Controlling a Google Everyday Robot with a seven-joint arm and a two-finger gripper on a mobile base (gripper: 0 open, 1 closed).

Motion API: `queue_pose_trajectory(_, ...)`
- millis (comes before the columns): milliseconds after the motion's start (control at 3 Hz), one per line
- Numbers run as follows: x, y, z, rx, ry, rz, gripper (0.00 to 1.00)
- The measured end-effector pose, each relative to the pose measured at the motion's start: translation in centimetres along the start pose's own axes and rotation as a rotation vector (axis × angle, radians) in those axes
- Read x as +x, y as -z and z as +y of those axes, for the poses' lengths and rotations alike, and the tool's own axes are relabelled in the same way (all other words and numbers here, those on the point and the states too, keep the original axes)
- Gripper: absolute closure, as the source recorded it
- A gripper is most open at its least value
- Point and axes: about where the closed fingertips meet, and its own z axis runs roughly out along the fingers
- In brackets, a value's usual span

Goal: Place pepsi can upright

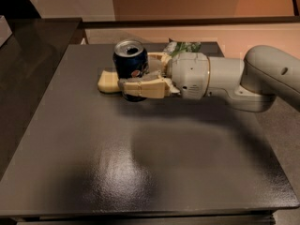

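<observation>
- Jaws: clamped on the small dark blue metal pepsi can point(131, 65). One cream-coloured finger point(143, 87) crosses its near side low down, and the other sits behind it.
- The two-finger gripper point(136, 74) reaches in sideways from the right of the view, low over the far half of the table.
- Can: reads as upright or close to it, with the silver rim and open mouth facing up and the red-white-blue logo toward the camera.
- The can's base shows just below the near finger. I cannot tell whether it rests on the surface or hangs just above it.
- Just left of the can in view lies a flat pale yellow sponge point(107, 80). I cannot tell whether the two touch.
- Behind the wrist, at the far edge, is a crumpled green chip bag point(183, 46), partly hidden.
- The bulky white arm point(234, 81) runs off to the right of the view.
- All of this is over a dark grey matte table point(140, 172) with a dull glare patch near its middle.
- Step in hand, as I judge it: the tail end of the placing, with the can turned upright and the set-down and release left to do.
- Next move calls for seating the base flat, well off the sponge edge, then parting the jaws evenly.
- After that I would draw straight back along the finger line, so neither finger drags the can.
- Risk: a finger brushing the light can on the way out would tip it.
</observation>
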Motion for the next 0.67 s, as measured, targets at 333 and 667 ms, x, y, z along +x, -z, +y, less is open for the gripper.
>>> queue_pose_trajectory(333,1.1,-1.2,0.2,0.004,-0.042,-0.034,1.0)
queue_pose_trajectory(667,2.5,-2.5,0.8,-0.002,-0.091,-0.043,1.0)
